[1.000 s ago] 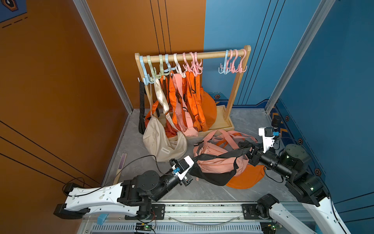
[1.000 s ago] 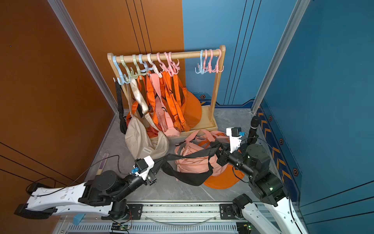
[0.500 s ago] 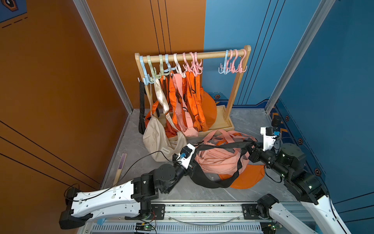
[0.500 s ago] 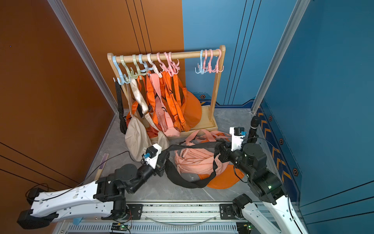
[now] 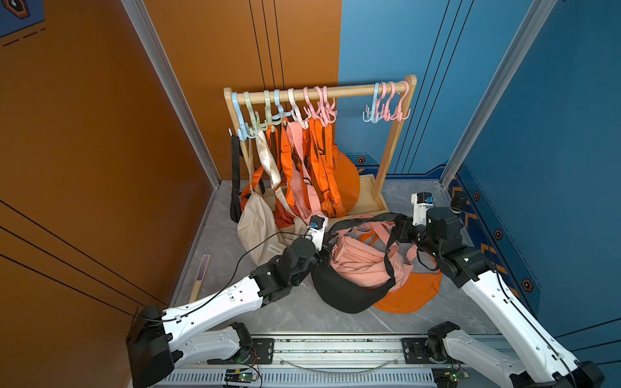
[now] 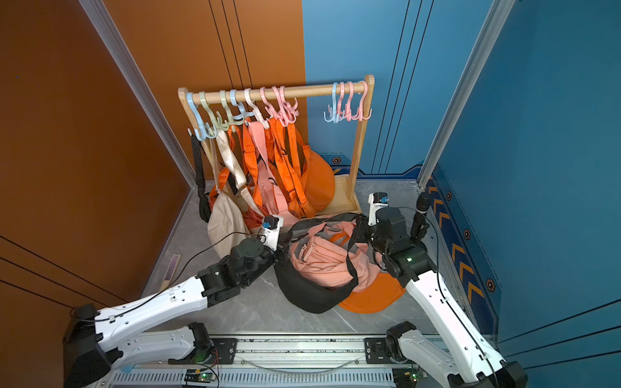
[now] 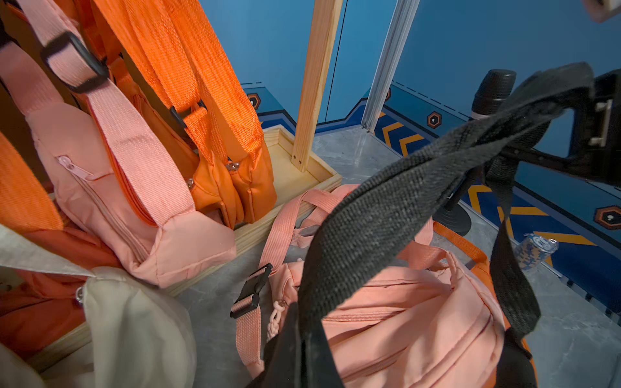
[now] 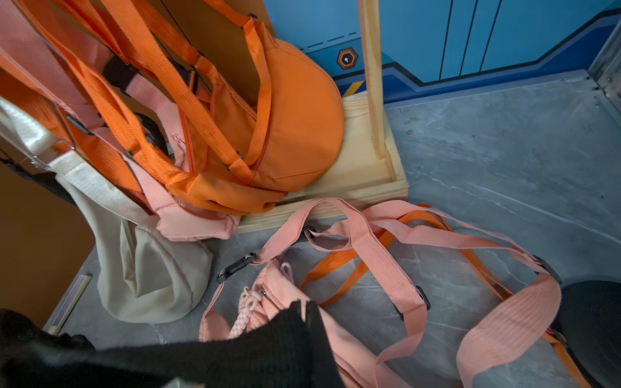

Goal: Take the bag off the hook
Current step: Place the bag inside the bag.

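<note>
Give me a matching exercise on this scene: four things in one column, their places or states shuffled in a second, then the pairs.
1. black crescent fabric bag
2. beige fabric bag
3. flat orange fabric bag
4. cluster of one blue and three pink plastic hooks

A. bears nothing, at the end of the wooden rail
B. wholly on the grey floor, partly under the pink fabric bag
C. strap hung on the rail
D. off the rail, strap raised above the floor

Pairs: 1-D, 2-C, 3-B, 4-A
</note>
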Controlling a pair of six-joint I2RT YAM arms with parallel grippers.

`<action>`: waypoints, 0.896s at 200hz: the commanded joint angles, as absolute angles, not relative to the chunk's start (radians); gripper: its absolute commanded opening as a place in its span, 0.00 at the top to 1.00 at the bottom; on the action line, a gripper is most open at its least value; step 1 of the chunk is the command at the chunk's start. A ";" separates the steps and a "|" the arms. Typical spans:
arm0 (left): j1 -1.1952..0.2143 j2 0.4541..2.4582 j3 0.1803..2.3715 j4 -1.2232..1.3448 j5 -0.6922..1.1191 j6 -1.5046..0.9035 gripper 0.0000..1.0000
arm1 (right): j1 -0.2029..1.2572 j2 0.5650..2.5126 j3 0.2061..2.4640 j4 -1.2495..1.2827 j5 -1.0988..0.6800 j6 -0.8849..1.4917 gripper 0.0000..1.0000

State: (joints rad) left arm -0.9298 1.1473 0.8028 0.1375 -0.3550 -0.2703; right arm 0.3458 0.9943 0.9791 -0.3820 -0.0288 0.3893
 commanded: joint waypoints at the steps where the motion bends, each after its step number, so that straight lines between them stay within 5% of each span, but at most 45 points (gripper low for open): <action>1: -0.889 1.208 0.842 0.199 -0.276 -0.310 1.00 | 0.298 1.036 0.974 -0.297 -0.030 0.401 1.00; 120: -0.789 1.579 0.939 0.295 -0.152 -0.368 1.00 | 0.188 1.283 0.896 -0.103 -0.137 0.429 0.96; 179: -0.778 1.689 0.988 0.303 -0.133 -0.386 0.87 | 0.154 1.346 0.890 -0.066 -0.169 0.428 0.72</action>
